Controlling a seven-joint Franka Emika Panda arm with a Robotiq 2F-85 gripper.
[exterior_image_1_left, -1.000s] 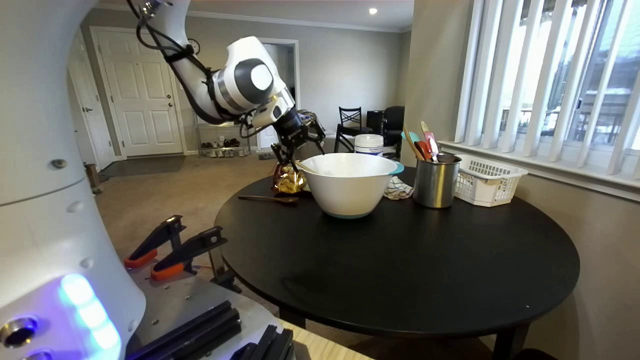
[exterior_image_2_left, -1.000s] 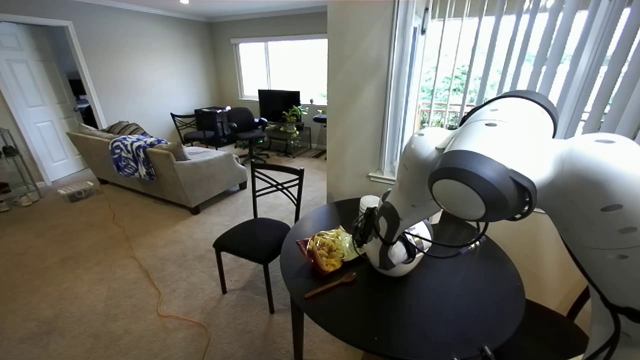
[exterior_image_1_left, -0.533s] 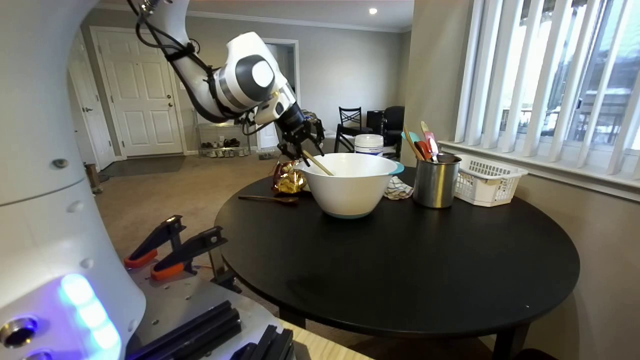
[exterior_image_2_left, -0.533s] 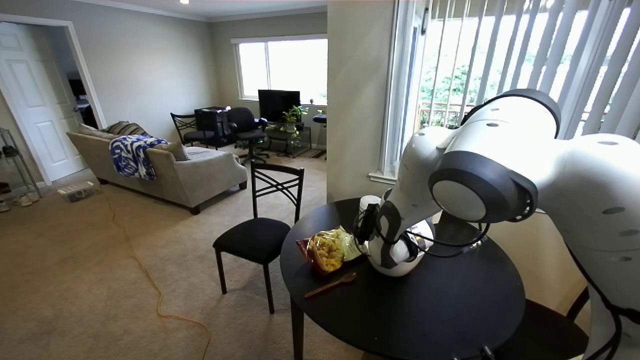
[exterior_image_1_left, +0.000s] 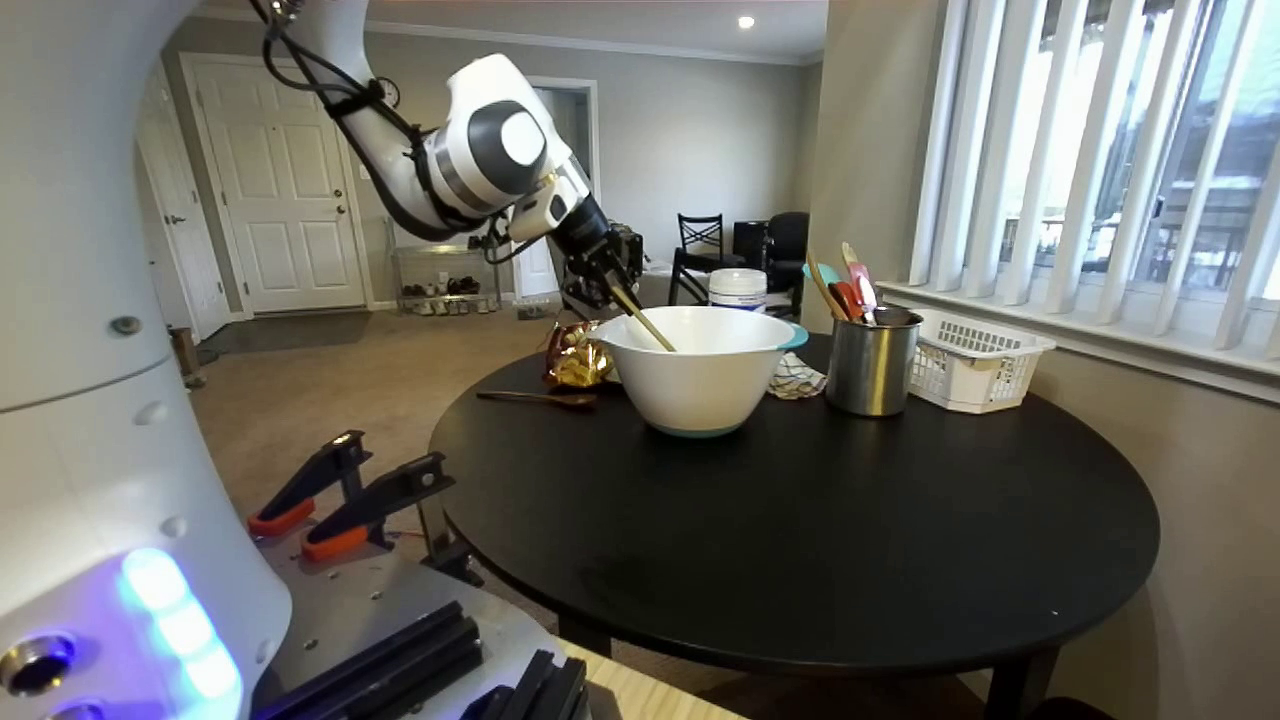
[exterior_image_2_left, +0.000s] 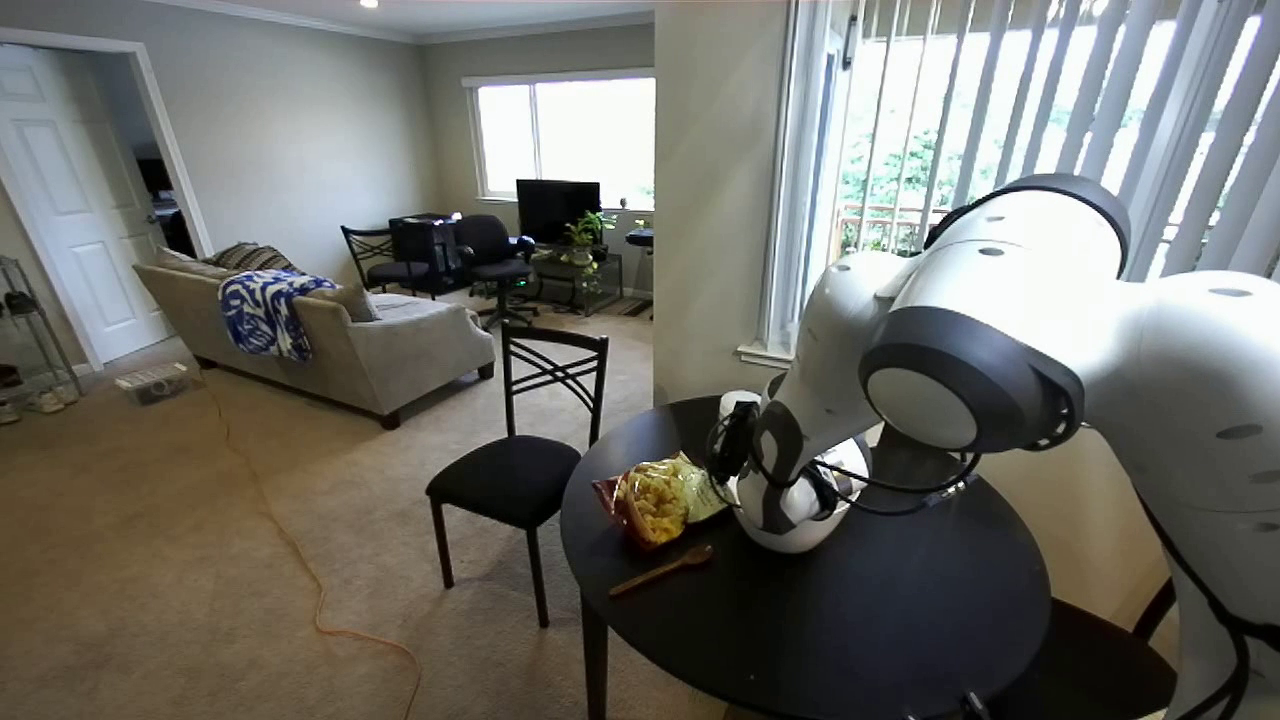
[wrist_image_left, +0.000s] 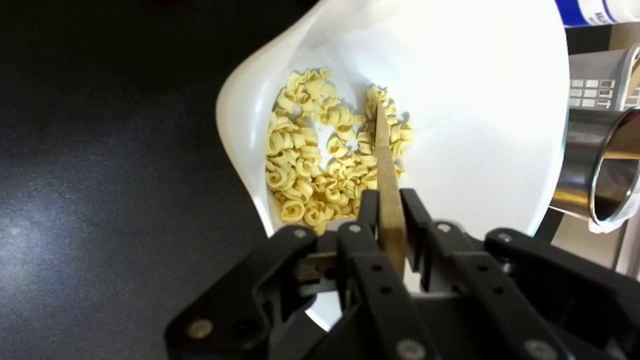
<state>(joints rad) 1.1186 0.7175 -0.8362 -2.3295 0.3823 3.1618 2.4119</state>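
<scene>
Find a slim, pale-brown wooden utensil (wrist_image_left: 387, 160) at centre of the wrist view, slanting down into a deep white plastic bowl (exterior_image_1_left: 690, 390) with teal trim, near the middle of an exterior view; seems to end among loose, pale-yellow curled pasta (wrist_image_left: 327, 187), left of centre in the wrist view; cannot tell spoon from spatula at that end.

Judge it light and stiff, probably dry, smooth enough to swivel or slide under a sideways push, unlikely to break; best taken by the bare straight shaft, well above the pasta, square across its sides; treat the pasta as light, brittle and quick to scatter under hard pressing.

Look to the black two-finger gripper (wrist_image_left: 391, 206), lower centre of the wrist view; clamped on the wooden utensil, fingertips at either side of the shaft, no farther apart than its thickness; held just above the left rim of the bowl in an exterior view.

Note also, on the round black table (exterior_image_1_left: 800, 520), a dark-brown wooden spoon (exterior_image_1_left: 540, 398) and a shiny red-and-gold bag (exterior_image_1_left: 578, 360) left of the bowl; a brushed-steel cylinder (exterior_image_1_left: 868, 372) right of it.
</scene>
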